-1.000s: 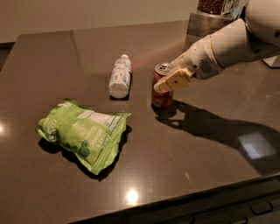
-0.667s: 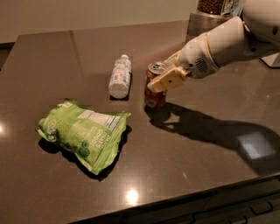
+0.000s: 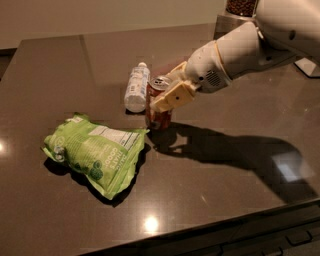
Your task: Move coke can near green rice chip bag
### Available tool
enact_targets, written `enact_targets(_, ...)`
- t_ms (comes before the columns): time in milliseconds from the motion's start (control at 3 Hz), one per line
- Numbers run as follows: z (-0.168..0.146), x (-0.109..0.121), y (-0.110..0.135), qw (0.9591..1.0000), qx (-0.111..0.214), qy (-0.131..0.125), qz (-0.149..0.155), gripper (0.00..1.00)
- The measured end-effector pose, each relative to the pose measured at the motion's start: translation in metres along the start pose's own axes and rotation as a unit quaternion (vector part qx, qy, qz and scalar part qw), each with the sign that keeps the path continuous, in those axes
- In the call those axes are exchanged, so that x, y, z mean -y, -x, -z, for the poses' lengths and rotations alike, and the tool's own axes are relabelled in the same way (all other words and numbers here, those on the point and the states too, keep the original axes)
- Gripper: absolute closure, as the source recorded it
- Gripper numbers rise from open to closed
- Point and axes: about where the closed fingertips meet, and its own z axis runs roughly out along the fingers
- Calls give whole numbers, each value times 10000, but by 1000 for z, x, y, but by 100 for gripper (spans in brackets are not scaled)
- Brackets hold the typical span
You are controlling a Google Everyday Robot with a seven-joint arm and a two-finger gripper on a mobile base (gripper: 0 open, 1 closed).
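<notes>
Nearer green rice chip bag now, claw clamps coke can.

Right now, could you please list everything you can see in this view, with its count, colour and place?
table: one, dark brown and glossy, under everything.
green rice chip bag: one, light green with a white label, lying front left.
plastic bottle: one, clear with a white label, on its side behind the bag.
coke can: one, red with a silver top, upright just right of the bottle, close to the bag's right corner.
jar: one, dark brown contents, back right, cut off by the top edge.
arm: one, white, reaching in from the right.
claw: one, tan fingers, shut on the coke can.
</notes>
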Motion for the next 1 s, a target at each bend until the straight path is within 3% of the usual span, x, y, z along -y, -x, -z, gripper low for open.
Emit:
enact_targets(333,-17,-11,4,9997,-60,222,126,85)
enact_targets(667,-26,-16,4,9992,-135,324,194,63)
enact_targets(1000,-26,-18,1,9989,-221,272,306,39)
